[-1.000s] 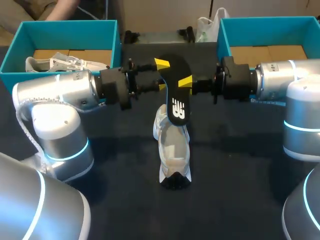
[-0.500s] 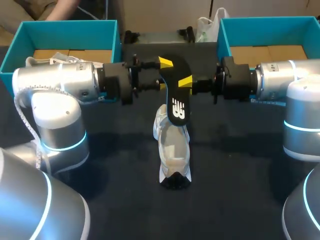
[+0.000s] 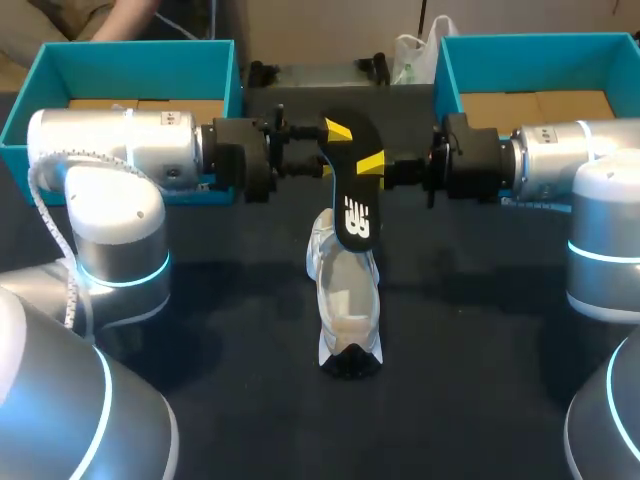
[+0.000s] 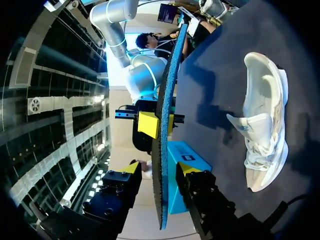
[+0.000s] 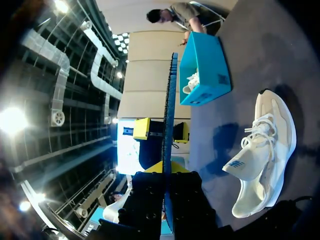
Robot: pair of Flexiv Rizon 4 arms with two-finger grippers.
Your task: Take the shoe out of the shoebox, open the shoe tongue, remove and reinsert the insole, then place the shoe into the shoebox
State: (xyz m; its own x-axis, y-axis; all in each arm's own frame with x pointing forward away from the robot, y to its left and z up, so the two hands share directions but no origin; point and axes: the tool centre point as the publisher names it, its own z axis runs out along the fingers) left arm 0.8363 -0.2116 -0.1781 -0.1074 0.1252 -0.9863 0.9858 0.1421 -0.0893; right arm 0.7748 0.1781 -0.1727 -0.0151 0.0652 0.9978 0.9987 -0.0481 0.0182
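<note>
Head view: my right gripper (image 3: 368,166) pinches the black insole (image 3: 352,200) over the white shoe (image 3: 346,295); my left gripper (image 4: 159,168) straddles its other edge, fingers parted, not touching.

Black insole (image 3: 352,195) held flat over white shoe (image 3: 345,300) on dark bench (image 3: 480,380); right pincer (image 3: 378,165) clamped its side; left pincer (image 3: 325,150) at its other side; teal left shoebox (image 3: 130,65), right shoebox (image 3: 530,60) behind.

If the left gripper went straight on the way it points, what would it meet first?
The black insole sits edge-on between the left gripper's open fingers. Straight on, it would likely meet the right gripper, shut on that insole, though depth is unclear.
</note>
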